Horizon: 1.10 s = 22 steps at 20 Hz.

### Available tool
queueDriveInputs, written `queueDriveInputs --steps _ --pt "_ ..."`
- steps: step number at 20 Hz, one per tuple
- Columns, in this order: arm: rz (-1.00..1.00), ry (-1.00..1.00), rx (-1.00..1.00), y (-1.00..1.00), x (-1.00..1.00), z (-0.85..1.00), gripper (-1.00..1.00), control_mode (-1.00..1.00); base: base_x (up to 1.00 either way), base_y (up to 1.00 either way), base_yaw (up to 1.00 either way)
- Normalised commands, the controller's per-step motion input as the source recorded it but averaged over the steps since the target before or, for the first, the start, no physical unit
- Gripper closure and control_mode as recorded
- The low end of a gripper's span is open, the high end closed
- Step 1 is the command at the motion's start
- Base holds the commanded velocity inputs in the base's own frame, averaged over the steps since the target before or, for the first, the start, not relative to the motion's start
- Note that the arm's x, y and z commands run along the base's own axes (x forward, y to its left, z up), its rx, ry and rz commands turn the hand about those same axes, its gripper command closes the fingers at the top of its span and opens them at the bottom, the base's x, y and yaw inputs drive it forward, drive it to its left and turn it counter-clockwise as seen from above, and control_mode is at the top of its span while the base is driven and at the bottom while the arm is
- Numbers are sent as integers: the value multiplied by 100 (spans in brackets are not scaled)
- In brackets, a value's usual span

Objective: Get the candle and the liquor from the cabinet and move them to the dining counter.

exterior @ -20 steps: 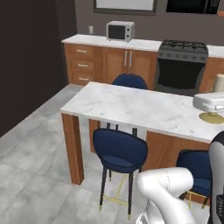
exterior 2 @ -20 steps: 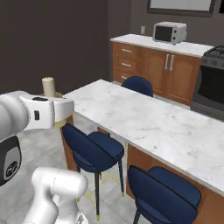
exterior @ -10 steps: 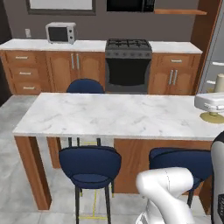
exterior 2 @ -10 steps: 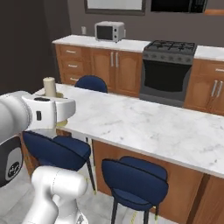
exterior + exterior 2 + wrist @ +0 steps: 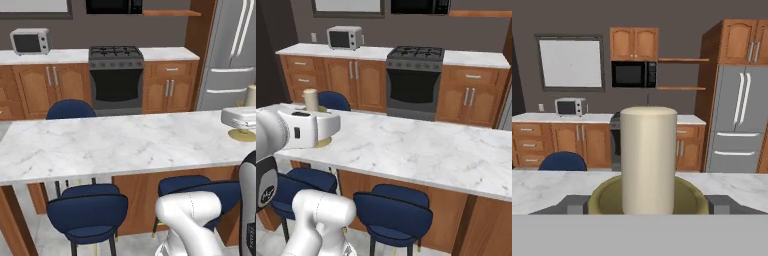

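Observation:
The candle [image 5: 648, 159], a pale cream pillar on a round olive-gold base, stands upright between my fingertips [image 5: 573, 205]. My gripper [image 5: 644, 206] is shut on its base. From the left base camera, the gripper [image 5: 241, 125] holds the candle [image 5: 251, 95] at the right end of the dining counter [image 5: 115, 145]. From the right base camera, the gripper [image 5: 325, 136] and candle [image 5: 311, 100] hang over the left end of the dining counter [image 5: 421, 150]. Whether the base touches the marble I cannot tell. The liquor is out of view.
Navy stools [image 5: 87, 212] [image 5: 393, 212] stand under the counter's near edge, and another one [image 5: 70, 109] is on its far side. Beyond are a stove [image 5: 116, 75], a fridge [image 5: 230, 55], a microwave [image 5: 31, 41] and wooden wall cabinets [image 5: 634, 44].
The whole picture has swept sideways, so the base has moved. The counter now lies square across both base views. The candle has stayed in the gripper throughout.

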Motion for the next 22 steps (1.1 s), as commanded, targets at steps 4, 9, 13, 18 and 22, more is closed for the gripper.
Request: queueDriveInputs --steps 4,9,13,18,22 --pt "0 0 0 0 0 0 100 100 72 -11 -14" --pt "0 0 0 0 0 0 100 100 46 -24 -4" --pt "0 0 0 0 0 0 100 100 29 -17 0" --pt "0 0 0 0 0 0 100 100 18 -2 0" --pt "0 0 0 0 0 0 100 100 6 0 0"
